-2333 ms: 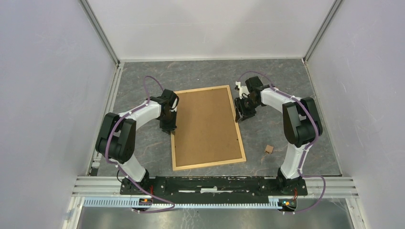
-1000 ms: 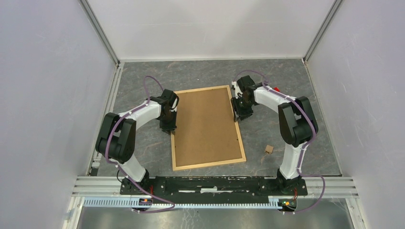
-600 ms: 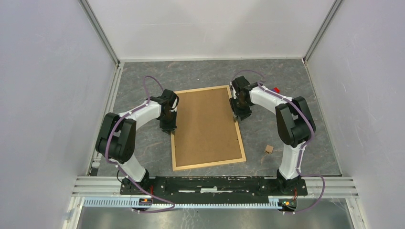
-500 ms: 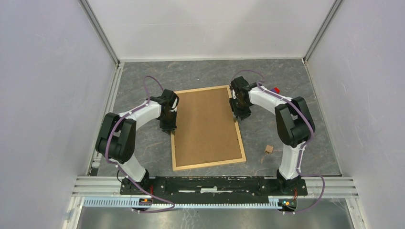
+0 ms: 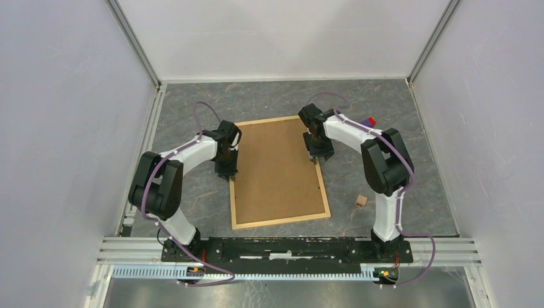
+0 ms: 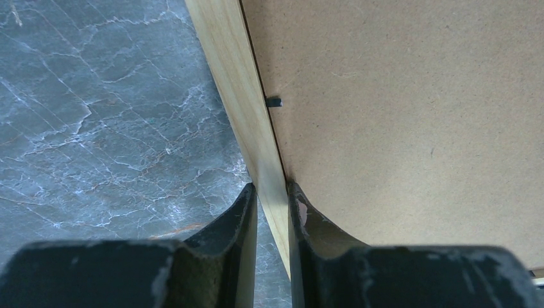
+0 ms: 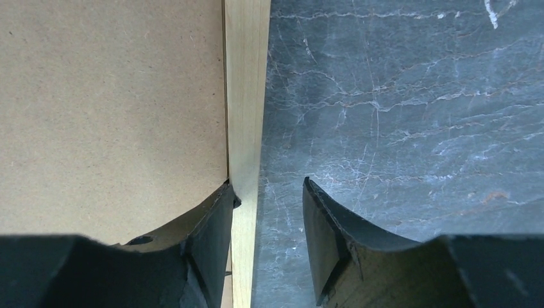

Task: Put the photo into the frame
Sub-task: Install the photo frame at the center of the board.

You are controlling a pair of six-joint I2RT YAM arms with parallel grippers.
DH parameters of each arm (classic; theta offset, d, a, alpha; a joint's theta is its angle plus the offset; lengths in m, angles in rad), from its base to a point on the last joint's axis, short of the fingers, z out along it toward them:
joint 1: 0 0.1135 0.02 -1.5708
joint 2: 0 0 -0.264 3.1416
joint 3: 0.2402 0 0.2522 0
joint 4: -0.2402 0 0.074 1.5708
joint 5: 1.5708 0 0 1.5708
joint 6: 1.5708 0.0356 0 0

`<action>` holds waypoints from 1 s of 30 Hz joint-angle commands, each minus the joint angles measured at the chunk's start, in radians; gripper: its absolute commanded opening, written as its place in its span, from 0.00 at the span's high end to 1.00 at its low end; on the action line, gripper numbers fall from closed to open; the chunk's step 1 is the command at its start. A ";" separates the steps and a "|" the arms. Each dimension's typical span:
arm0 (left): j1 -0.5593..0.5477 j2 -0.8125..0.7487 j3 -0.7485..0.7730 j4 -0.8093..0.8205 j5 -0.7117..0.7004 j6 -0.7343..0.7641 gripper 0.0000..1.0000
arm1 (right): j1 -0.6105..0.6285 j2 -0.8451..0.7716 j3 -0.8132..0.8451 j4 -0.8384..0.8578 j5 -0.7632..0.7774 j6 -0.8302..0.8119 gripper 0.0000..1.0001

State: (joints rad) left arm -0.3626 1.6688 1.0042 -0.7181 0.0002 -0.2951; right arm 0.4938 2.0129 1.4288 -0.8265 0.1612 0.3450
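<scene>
The frame (image 5: pixel 276 173) lies back side up in the middle of the table, its brown fibreboard panel facing me. My left gripper (image 5: pixel 226 172) is at the frame's left side. In the left wrist view it (image 6: pixel 272 192) is shut on the light wood strip (image 6: pixel 234 83). My right gripper (image 5: pixel 319 156) is at the right side, towards the far end. It (image 7: pixel 266 192) stands open astride the right strip (image 7: pixel 246 90): one finger (image 7: pixel 208 237) rests at the panel's edge, the other (image 7: pixel 333 244) hangs over the bare table. The photo is out of view.
A small brown block (image 5: pixel 361 201) lies on the table right of the frame's near end. A small red and purple thing (image 5: pixel 369 120) sits at the far right behind the right arm. A black retaining tab (image 6: pixel 274 101) holds the panel. White walls enclose three sides.
My right arm has turned its gripper at the frame's right edge, and its jaws have widened a little. The left gripper and the frame have not moved.
</scene>
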 commanded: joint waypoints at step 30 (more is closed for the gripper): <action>-0.052 -0.015 -0.009 -0.027 -0.050 0.042 0.98 | 0.081 0.038 0.102 0.040 0.102 -0.027 0.25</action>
State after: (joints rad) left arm -0.4007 1.6627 1.0031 -0.7177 -0.0460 -0.2951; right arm 0.5751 2.0617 1.5417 -0.9371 0.3256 0.3088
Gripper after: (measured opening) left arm 0.269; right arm 0.737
